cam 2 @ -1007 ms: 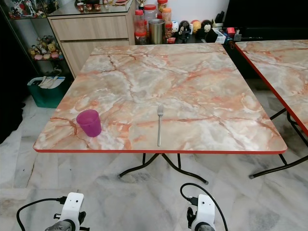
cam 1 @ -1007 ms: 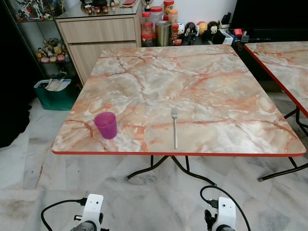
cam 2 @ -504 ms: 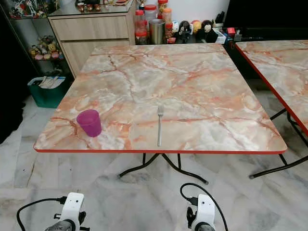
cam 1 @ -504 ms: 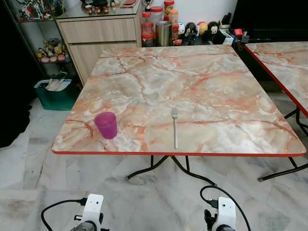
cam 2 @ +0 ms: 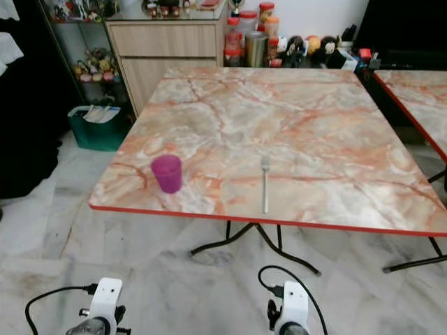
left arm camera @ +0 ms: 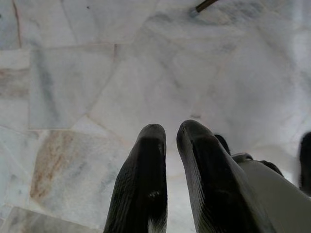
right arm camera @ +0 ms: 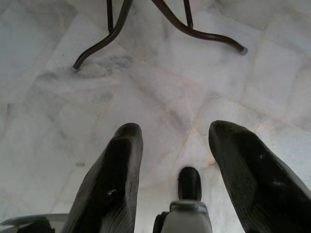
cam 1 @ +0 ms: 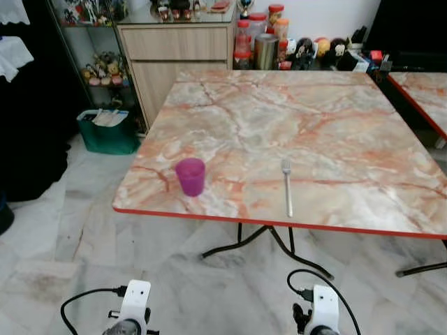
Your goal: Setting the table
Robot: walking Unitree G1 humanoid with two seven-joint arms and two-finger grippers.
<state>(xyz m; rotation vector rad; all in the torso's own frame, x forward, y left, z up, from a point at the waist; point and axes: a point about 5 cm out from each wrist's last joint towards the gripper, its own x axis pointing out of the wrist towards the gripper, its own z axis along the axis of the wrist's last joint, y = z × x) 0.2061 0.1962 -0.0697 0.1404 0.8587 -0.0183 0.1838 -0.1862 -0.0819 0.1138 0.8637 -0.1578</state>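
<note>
Before me stands a square table (cam 1: pixel 328 118) with a marble-patterned top in pink and orange, edged in red, on dark curved metal legs. Near its front edge on my left stands a purple cup (cam 1: pixel 190 176), upright. A silver fork (cam 1: pixel 287 186) lies well apart to its right, tines pointing away from me. The table rests on a pale marble floor (cam 1: pixel 84 230).
</note>
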